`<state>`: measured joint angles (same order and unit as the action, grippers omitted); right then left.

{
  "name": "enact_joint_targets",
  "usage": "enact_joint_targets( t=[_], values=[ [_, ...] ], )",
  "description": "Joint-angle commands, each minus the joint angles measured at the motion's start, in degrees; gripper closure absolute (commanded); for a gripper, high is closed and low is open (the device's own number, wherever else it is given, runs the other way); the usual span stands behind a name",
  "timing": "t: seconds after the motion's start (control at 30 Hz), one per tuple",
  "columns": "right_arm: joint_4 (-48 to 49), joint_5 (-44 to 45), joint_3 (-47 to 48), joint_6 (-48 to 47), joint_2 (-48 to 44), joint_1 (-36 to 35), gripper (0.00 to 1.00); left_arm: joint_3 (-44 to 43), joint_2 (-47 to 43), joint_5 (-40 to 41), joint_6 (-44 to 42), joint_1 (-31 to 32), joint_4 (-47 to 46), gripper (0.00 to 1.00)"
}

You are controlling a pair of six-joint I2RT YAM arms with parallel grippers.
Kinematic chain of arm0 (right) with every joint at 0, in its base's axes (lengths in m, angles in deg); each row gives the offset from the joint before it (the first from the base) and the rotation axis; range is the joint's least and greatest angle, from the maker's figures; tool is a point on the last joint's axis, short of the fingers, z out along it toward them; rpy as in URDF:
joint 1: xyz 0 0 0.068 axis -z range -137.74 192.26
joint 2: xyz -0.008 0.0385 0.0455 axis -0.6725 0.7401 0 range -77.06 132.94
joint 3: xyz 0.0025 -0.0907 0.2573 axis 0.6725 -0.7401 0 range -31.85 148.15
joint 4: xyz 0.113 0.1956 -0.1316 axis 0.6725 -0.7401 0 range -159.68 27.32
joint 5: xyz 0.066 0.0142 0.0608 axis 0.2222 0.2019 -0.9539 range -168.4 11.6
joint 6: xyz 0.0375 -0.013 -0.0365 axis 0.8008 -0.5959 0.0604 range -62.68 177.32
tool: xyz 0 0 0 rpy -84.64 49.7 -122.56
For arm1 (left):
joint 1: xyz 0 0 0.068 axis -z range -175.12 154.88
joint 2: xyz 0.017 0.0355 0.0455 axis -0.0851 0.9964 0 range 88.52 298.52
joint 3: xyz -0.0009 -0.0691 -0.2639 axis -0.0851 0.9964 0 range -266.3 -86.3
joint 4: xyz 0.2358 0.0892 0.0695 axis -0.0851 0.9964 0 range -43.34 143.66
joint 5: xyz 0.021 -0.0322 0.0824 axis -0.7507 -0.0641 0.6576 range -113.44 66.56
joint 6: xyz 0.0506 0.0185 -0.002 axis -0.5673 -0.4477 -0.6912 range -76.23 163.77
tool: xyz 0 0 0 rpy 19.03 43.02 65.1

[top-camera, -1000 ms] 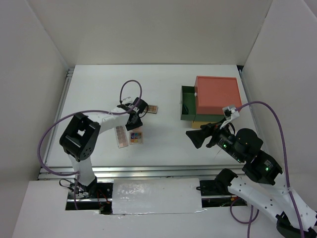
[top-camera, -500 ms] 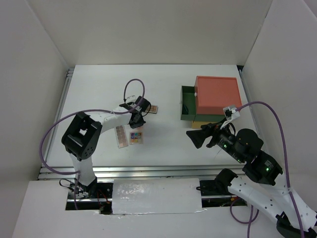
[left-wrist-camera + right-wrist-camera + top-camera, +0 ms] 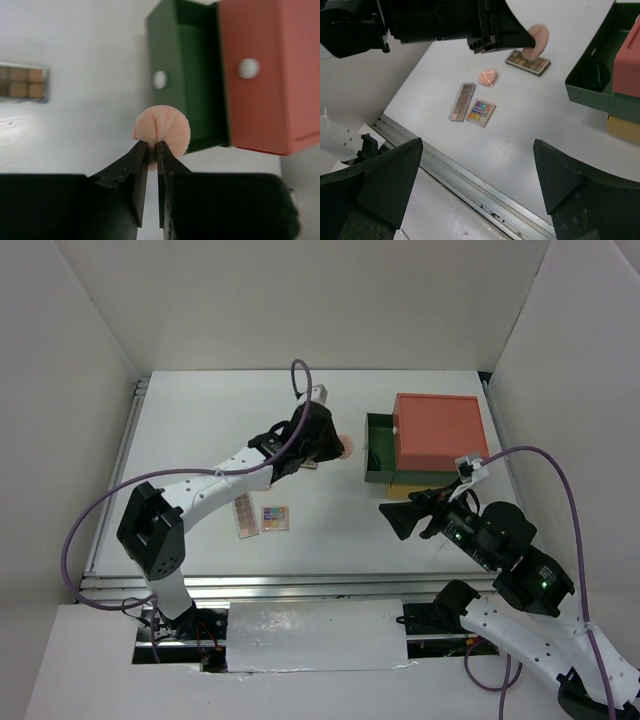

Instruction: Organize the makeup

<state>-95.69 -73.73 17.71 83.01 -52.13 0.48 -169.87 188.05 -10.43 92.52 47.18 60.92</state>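
My left gripper (image 3: 335, 445) is shut on a round peach powder puff and holds it on edge above the table, just left of the open green drawer (image 3: 190, 75). The puff also shows in the right wrist view (image 3: 538, 37). A long brown-pink palette (image 3: 527, 60) lies under it. A second peach powder puff, another long palette (image 3: 245, 515) and the square multicoloured palette (image 3: 274, 517) lie nearer the front. A dark green disc (image 3: 594, 74) sits in the green drawer. My right gripper (image 3: 478, 142) is open and empty, in front of the drawer box. No green tubes show.
The drawer box stands at the right: red top (image 3: 438, 430), green drawer (image 3: 378, 450) pulled out to the left, yellow drawer (image 3: 405, 480) below. White walls enclose the table. A metal rail (image 3: 470, 187) runs along the near edge.
My left gripper has lifted the peach powder puff from beside the palettes and carried it right and away from me, up to the green drawer. The right arm has barely moved.
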Motion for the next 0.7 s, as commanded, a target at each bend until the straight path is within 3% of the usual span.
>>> enact_joint_targets(
  t=[0.0, 0.23, 0.4, 0.57, 0.67],
  values=[
    [-0.3, 1.1, 2.6, -0.2, -0.8, -0.4, 0.00, -7.4, 3.3, -6.0, -5.0, 0.4, -6.8, 0.75],
    [-1.6, 2.1, 3.2, -0.5, -2.0, -0.3, 0.00, -17.5, 12.3, -12.2, -5.5, 0.4, -8.5, 0.69],
    [-2.2, 2.1, 3.6, -0.6, -2.3, -0.4, 0.00, -20.4, 16.9, -14.4, -4.6, 0.4, -8.3, 0.58],
    [-2.1, 2.3, 3.3, -0.9, -2.3, -0.4, 0.00, -22.2, 19.0, -17.4, -4.8, 0.4, -8.0, 0.09],
    [-1.9, 1.9, 3.3, -0.8, -1.9, -0.4, 0.00, -22.0, 17.2, -16.4, -5.1, 0.4, -7.2, 0.01]
  ],
)
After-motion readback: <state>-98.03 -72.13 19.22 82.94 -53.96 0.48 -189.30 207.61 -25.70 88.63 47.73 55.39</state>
